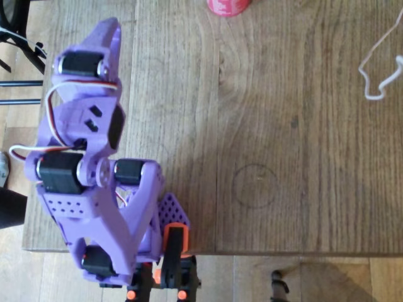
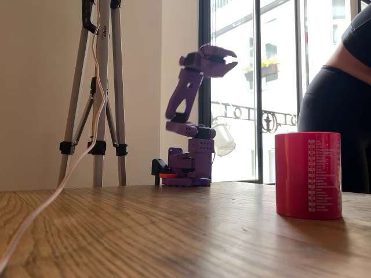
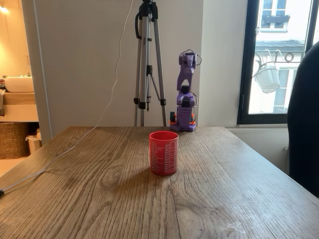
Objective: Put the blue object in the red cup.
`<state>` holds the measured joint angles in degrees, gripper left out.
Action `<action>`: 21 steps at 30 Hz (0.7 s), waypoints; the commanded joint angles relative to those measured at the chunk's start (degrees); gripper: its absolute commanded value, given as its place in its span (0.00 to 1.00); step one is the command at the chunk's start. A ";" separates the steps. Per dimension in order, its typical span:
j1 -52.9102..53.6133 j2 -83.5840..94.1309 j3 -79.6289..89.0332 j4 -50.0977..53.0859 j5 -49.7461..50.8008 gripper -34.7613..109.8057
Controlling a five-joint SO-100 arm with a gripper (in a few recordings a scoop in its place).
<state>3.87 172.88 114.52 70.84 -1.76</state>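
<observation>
Gripper point(image 2: 227, 59) raised, its grip unclear; red cup point(image 1: 228, 5) cut off overhead.

Purple arm point(image 2: 188, 124) folded above its base at table edge, upper links raised, gripper point(image 2: 227, 59) held high and level in a fixed view, fingers slightly parted with nothing between, same arm point(image 3: 185, 94) seen upright from front, gripper point(image 1: 108, 31) seen from overhead

wooden table point(image 3: 99, 199), red cup point(image 3: 163, 153), white cable point(image 2: 40, 211), arm base point(image 2: 185, 171)

Purple arm point(image 1: 94, 170), red cup point(image 1: 228, 6) well apart
</observation>
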 commanded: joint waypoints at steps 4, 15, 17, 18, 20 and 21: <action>-4.48 13.36 30.85 -8.09 -5.62 0.24; -4.22 16.26 55.11 -7.73 -2.99 0.24; -4.22 16.26 57.30 -7.38 -2.11 0.24; -4.13 16.26 58.80 -7.38 -2.29 0.24; -3.34 16.26 60.47 -7.65 -2.29 0.24; -2.90 16.26 60.47 -7.65 -2.02 0.24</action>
<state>-0.26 189.23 175.25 63.72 -4.57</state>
